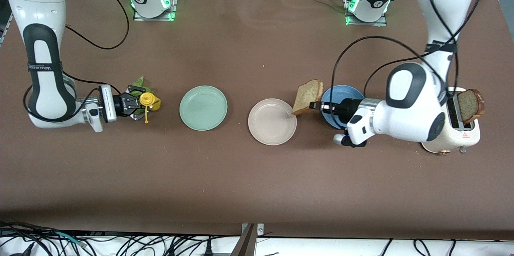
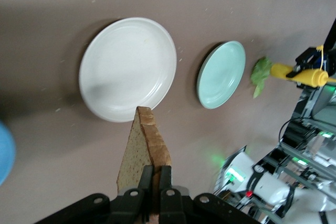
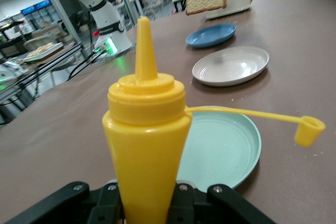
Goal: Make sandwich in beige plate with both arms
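Note:
My left gripper (image 1: 315, 106) is shut on a toasted bread slice (image 1: 307, 96) and holds it on edge over the table between the beige plate (image 1: 272, 121) and a blue plate (image 1: 341, 95). In the left wrist view the fingers (image 2: 155, 169) pinch the slice (image 2: 144, 148) just short of the beige plate (image 2: 127, 68). A second slice (image 1: 470, 105) stands in the toaster (image 1: 461, 131). My right gripper (image 1: 138, 105) is shut on a yellow squeeze bottle (image 1: 149, 101), whose cap hangs open on its strap (image 3: 247, 113). A green lettuce leaf (image 1: 139, 84) lies beside the bottle.
A mint-green plate (image 1: 203, 107) sits between the bottle and the beige plate. The toaster stands at the left arm's end of the table, under the left arm's elbow. In the right wrist view the bottle (image 3: 147, 140) fills the middle and the plates line up past it.

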Available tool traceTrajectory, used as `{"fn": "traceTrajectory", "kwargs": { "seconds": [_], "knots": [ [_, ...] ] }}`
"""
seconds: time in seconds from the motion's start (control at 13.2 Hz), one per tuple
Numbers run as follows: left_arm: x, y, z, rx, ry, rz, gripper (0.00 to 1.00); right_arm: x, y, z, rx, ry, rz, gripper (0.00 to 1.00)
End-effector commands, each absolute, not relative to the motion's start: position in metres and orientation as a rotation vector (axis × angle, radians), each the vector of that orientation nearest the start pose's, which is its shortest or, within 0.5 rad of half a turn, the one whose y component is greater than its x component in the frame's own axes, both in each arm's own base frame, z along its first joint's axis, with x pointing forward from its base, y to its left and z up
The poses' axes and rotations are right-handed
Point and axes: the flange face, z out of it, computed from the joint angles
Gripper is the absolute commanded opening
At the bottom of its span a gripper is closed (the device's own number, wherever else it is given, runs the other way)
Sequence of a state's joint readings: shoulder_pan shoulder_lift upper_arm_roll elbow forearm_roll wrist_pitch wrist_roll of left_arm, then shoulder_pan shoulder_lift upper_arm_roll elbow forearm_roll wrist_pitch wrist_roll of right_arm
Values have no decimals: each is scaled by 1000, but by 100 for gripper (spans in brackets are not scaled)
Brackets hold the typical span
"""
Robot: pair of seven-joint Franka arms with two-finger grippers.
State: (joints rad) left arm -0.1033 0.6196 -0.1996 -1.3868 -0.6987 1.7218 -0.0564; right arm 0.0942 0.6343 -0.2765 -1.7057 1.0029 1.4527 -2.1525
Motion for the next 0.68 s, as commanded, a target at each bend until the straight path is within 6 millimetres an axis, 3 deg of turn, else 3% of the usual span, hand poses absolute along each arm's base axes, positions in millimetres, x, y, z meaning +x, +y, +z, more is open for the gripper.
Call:
{"fn": "traceTrajectory", "kwargs": {
  "seconds": [0.0,0.23,0.38,0.61],
  "knots": [
    [664,-254,351,2319,98,-526,0,619,4,274,-1511,-1519,-348,0],
    [670,-271,338,2289,141,-446,0,632,17,307,-1608,-1576,-191,0],
    [662,-308,318,2275,157,-428,0,640,35,336,-1693,-1656,-46,0],
    [663,-318,298,2253,222,-414,0,638,60,356,-1761,-1637,20,0]
  ]
}}
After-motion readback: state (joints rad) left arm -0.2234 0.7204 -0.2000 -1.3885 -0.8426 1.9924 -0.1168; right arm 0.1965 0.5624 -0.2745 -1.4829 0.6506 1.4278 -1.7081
